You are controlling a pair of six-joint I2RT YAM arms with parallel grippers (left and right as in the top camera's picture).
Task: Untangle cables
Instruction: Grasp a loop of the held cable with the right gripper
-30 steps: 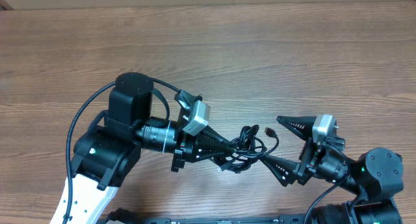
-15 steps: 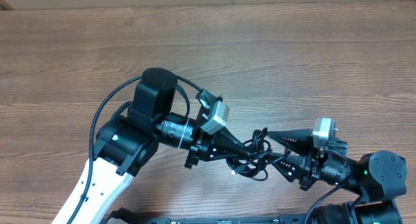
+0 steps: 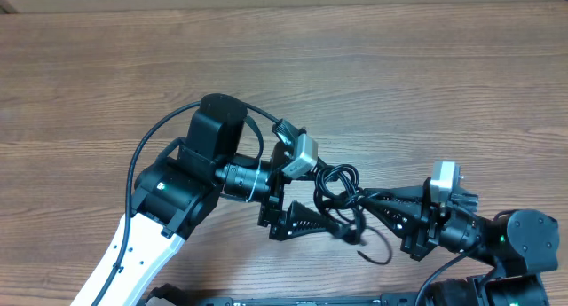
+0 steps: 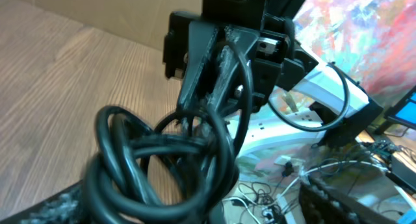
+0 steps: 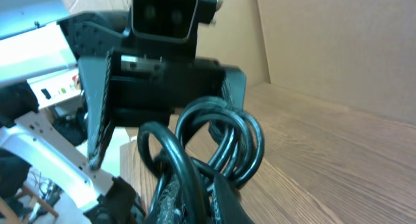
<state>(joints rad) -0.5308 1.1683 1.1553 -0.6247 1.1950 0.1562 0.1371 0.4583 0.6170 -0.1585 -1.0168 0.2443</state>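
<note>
Trailing end: one loose strand of the cables [image 3: 340, 198] hangs in the air above the counter [image 3: 426, 102], nearest the robot bases.
Right gripper [image 3: 364, 202]: jaws clenched on the knot, reaching in from the right.
Left gripper [image 3: 328, 208]: jaws apparently released, flanking the knot from the left.
Knot: lifted between both; loops stand on the far side.
Likely pull: left-right.

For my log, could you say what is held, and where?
The right claw pinches the cables at their knotted bunch; the left claw is open.
</note>
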